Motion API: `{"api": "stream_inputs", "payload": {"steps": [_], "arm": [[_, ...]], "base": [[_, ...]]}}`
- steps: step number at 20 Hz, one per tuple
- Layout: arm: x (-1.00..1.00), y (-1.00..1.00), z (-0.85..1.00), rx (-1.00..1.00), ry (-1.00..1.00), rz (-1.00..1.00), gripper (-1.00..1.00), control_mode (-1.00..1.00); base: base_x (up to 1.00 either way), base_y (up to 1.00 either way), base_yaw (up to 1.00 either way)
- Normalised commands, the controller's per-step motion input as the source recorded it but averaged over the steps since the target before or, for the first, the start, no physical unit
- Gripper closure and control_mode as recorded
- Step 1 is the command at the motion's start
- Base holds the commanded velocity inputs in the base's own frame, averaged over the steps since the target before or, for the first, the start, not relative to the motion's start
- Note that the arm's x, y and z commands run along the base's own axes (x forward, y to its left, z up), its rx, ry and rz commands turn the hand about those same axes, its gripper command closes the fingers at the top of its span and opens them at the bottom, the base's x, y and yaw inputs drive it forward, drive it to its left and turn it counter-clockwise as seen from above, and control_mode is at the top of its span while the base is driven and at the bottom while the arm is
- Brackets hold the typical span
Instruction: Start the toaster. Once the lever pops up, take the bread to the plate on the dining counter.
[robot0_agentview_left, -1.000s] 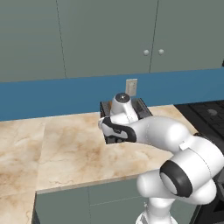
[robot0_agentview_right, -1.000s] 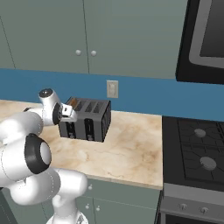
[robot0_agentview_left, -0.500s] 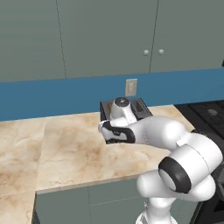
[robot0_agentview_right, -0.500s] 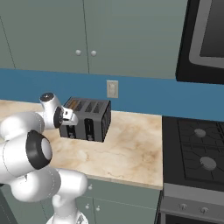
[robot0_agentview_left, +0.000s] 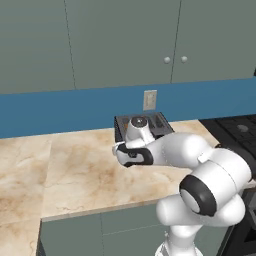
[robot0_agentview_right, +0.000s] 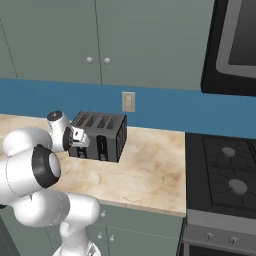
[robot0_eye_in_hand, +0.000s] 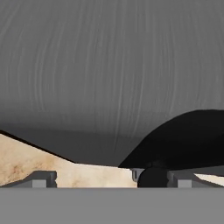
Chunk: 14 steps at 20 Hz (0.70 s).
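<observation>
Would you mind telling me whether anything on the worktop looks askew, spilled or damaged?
Nothing stands out. The toaster stands upright and square on the marble worktop, below the wall socket, with no crumbs or spills around it. The open gripper is close against the toaster's front.

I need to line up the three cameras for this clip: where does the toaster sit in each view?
Left base view: the toaster sits just above centre, on the counter, its front hidden behind the arm's hand.
Right base view: left of centre, its front with two lever tracks showing.
Hand view: its dark grey face covers the upper picture.
Shared landmark: the wall outlet above the toaster.
</observation>
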Motion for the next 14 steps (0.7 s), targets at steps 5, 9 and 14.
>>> {"api": "stream_inputs", "payload": {"steps": [5, 9, 14], "arm": [[0.00, 0.00, -0.26, 0.00, 0.00, 0.00, -1.00, -1.00], [0.00, 0.00, -0.24, 0.00, 0.00, 0.00, -1.00, -1.00], [-0.02, 0.00, -0.03, 0.00, 0.00, 0.00, -1.00, -1.00]], "base": [[0.00, 0.00, 0.00], [0.00, 0.00, 0.00], [0.00, 0.00, 0.00]]}}
